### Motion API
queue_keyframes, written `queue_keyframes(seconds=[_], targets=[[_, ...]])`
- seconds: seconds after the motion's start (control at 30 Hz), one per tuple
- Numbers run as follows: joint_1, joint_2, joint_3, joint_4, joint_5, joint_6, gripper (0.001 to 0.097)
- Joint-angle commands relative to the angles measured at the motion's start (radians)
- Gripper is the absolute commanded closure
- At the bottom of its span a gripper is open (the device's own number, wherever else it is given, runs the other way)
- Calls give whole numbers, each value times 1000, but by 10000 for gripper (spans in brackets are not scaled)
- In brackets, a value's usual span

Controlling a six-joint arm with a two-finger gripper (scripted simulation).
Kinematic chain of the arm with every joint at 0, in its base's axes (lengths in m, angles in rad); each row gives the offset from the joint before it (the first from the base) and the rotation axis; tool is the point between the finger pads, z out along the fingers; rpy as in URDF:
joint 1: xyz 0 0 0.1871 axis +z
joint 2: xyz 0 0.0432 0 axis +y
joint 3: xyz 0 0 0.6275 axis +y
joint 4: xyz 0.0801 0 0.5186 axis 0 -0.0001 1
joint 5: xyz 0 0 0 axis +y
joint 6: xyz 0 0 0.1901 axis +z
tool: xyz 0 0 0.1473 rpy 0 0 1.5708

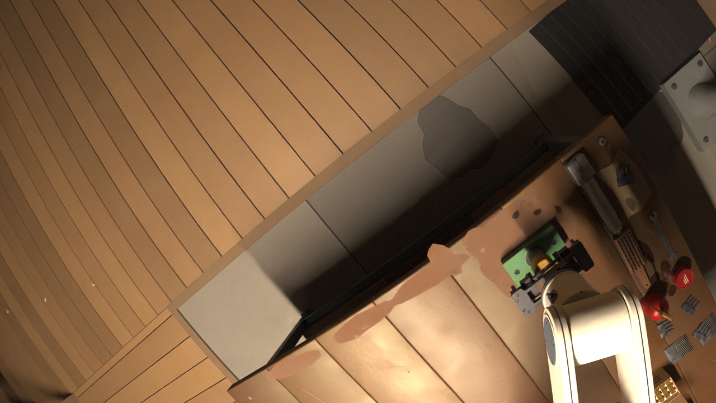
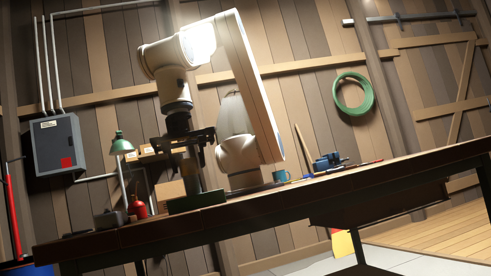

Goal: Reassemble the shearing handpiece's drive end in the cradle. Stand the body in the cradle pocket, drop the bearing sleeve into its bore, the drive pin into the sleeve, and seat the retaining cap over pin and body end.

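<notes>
My gripper [image 2: 188, 164] stands open and holds nothing, its fingers hanging to either side of the yellow retaining cap [image 2: 189, 167]. The cap sits on top of the grey handpiece body [image 2: 192, 184], which stands upright in the green cradle [image 2: 196, 201] near the bench's front edge. From above, the cap [image 1: 540, 258] shows over the cradle [image 1: 531, 255], partly covered by my gripper [image 1: 551, 270]. The sleeve and the pin are hidden inside the body.
Behind the cradle stands the arm's base [image 2: 240, 161], with a teal mug [image 2: 281, 175] and a blue vice [image 2: 326, 162] to its right. A red oil can [image 2: 137, 208] and a grey box [image 2: 110, 219] sit left of the cradle. Combs and a wrench [image 1: 662, 234] lie along the bench's far side.
</notes>
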Motion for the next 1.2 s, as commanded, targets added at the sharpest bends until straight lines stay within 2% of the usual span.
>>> queue_keyframes(seconds=[0.0,0.6,1.17], targets=[[0,-1,-1,0,0,0,246],[0,-8,-8,0,14,0,246],[0,-42,-51,0,91,0,246]])
